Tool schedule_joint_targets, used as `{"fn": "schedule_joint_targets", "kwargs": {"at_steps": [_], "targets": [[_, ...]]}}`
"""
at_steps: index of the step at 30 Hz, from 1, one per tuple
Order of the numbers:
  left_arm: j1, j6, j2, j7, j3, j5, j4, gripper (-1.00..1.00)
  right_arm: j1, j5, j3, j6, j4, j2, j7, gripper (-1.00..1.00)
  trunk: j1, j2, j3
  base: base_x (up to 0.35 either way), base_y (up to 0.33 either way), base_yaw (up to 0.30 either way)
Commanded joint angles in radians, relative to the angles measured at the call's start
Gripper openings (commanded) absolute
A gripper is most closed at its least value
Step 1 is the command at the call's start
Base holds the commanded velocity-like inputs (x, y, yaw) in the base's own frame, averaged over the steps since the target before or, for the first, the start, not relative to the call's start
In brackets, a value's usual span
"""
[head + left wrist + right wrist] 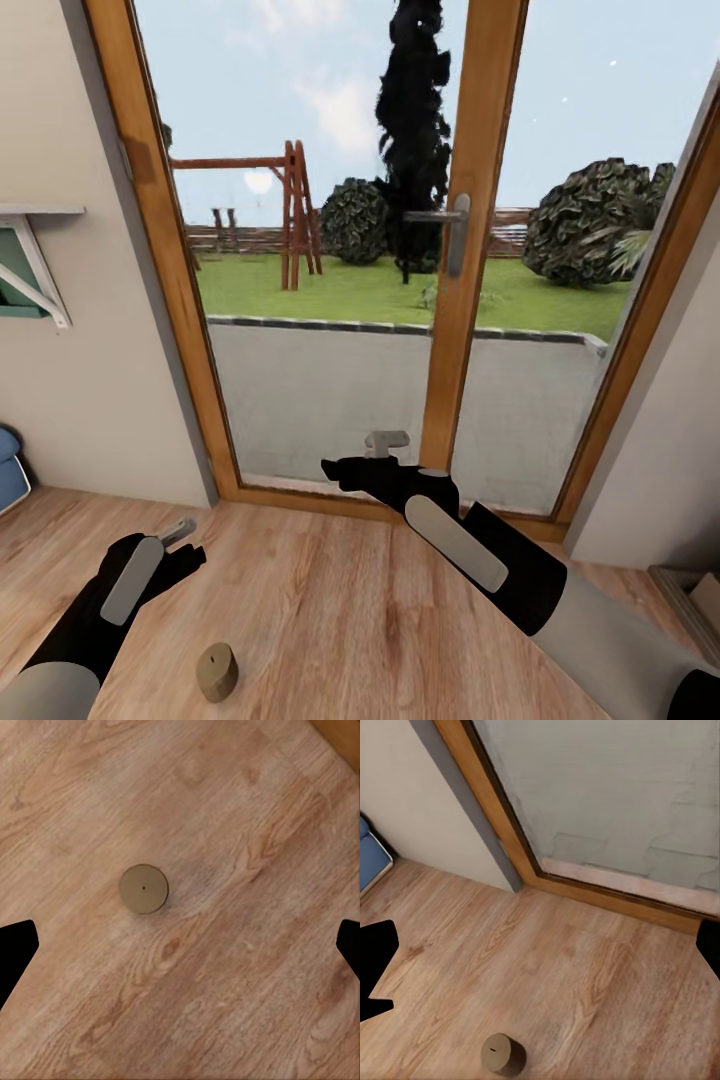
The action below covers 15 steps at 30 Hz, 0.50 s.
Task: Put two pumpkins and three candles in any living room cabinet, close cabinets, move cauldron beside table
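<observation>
One candle point(216, 671), a short tan cylinder with a tiny wick, stands upright on the wooden floor close in front of me. My left gripper point(180, 533) hovers above it and slightly to the left. In the left wrist view the candle point(144, 889) is seen from straight above, and the left gripper point(180, 949) is open with its dark fingertips point(15, 954) far apart at the picture's edges. My right gripper point(385, 443) hangs higher, near the door's bottom rail. It is open point(540, 960), and the candle point(502, 1054) lies well short of it on the floor.
A glass door in a wooden frame point(460, 330) with a metal handle point(455, 235) faces me, with a garden beyond. A beige wall point(70, 400) stands at the left, with a blue object point(8, 472) at its foot. A pale wooden edge point(690, 592) shows at the lower right.
</observation>
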Motion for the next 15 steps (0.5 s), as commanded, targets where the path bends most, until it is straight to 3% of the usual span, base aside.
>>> {"fn": "schedule_joint_targets", "kwargs": {"at_steps": [1,15], "targets": [[-0.001,0.002,0.000,0.009,0.000,0.010,-0.001,1.00,-0.001,-0.007,0.002,0.000,0.001,-0.001,-0.009,1.00,0.004,-0.008,-0.004,0.000,0.000,0.000],[-0.001,0.001,0.000,0.009,-0.001,0.009,-0.001,1.00,-0.001,-0.004,0.002,-0.001,0.034,0.000,-0.009,1.00,0.058,-0.106,-0.048,0.000,0.000,0.000]]}}
